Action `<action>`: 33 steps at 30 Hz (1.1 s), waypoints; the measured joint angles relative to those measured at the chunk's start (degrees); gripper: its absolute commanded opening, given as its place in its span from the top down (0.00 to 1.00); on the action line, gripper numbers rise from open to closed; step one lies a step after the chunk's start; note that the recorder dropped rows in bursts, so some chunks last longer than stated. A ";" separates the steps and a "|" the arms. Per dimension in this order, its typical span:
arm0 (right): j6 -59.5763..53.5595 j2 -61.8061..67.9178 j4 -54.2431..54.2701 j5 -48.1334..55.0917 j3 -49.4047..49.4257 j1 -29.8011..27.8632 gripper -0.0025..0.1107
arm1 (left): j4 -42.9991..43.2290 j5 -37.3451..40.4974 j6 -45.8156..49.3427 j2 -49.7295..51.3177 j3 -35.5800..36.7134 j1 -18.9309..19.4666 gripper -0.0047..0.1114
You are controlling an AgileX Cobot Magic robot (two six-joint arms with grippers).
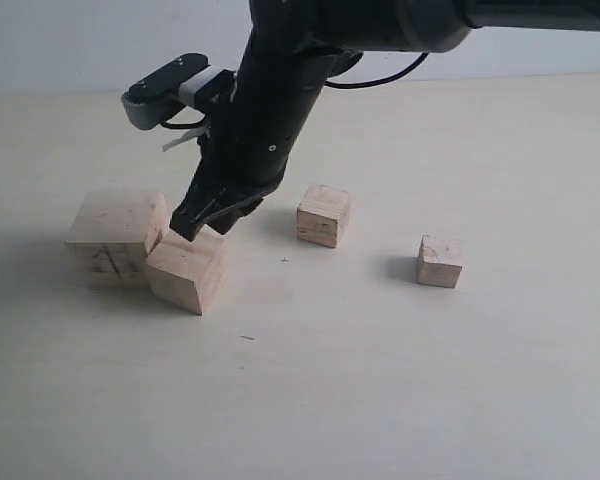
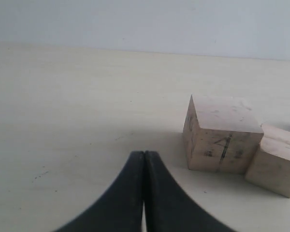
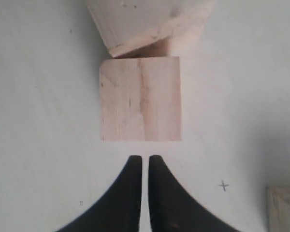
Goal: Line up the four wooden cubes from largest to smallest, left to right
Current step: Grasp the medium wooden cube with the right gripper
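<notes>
The largest cube (image 1: 115,235), with dark pencil marks on its front face, stands at the left. The second-largest cube (image 1: 187,270) touches its right front corner and is turned at an angle to it. Further right stand the third cube (image 1: 323,214) and the smallest cube (image 1: 439,261), each alone. My right gripper (image 1: 192,228) has reached across to the left. It hovers above the second cube (image 3: 140,99), fingers nearly together (image 3: 145,159), holding nothing. My left gripper (image 2: 144,153) is shut and empty, well above the table, left of the largest cube (image 2: 222,137).
The pale tabletop (image 1: 310,390) runs back to a light wall. The right arm's dark body (image 1: 270,110) leans over the space behind the two left cubes. Small pen marks dot the table (image 1: 285,260). The left arm does not show in the exterior view.
</notes>
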 measured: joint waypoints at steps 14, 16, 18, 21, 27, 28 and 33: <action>-9.01 2.99 4.40 -3.90 0.35 0.21 0.13 | 0.00 0.00 0.00 0.00 0.00 0.00 0.96; -9.01 3.69 4.79 -4.17 0.35 0.21 0.13 | 0.00 0.00 0.00 0.00 0.00 0.00 0.96; -9.14 4.53 5.19 -4.30 0.35 0.21 0.13 | 0.00 0.00 0.00 0.00 0.00 0.00 0.96; -9.64 6.24 6.04 -5.17 0.35 0.21 0.13 | 0.00 0.00 0.00 0.00 0.00 0.00 0.96; -10.31 9.70 6.29 -7.13 0.35 0.21 0.16 | 0.00 0.00 0.00 0.00 0.00 0.00 0.96; -10.42 10.04 6.29 -7.51 0.35 0.21 0.23 | 0.00 0.00 0.00 0.00 0.00 0.00 0.96; -10.42 10.80 6.29 -8.65 0.35 0.21 0.67 | 0.00 0.00 0.00 0.00 0.00 0.00 0.96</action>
